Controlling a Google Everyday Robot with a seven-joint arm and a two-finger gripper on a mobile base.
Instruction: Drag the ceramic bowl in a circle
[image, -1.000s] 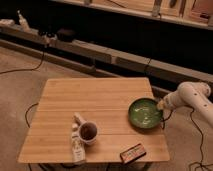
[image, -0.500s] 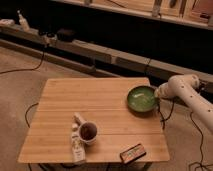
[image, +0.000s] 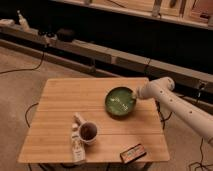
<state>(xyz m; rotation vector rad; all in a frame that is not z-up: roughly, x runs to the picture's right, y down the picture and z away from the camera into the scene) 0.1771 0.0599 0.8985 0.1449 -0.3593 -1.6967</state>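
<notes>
The ceramic bowl (image: 120, 103) is glossy green, wide and shallow. It sits on the wooden table (image: 65, 100), right of the middle and towards the far edge. My gripper (image: 135, 95) comes in from the right on a white arm (image: 172, 102) and is at the bowl's right rim, closed on it. The bowl rests flat on the table top.
A white mug (image: 88, 132) with dark contents stands near the front of the table, with a small white bottle (image: 77, 145) lying beside it. A small flat box (image: 133, 152) lies at the front edge. Cables (image: 30, 67) run on the floor to the left, and a low shelf (image: 100, 52) runs behind the table.
The bowl, held by my gripper, first moved away towards the far edge of the table and then slid left towards the middle. The mug, bottle and box have not moved.
</notes>
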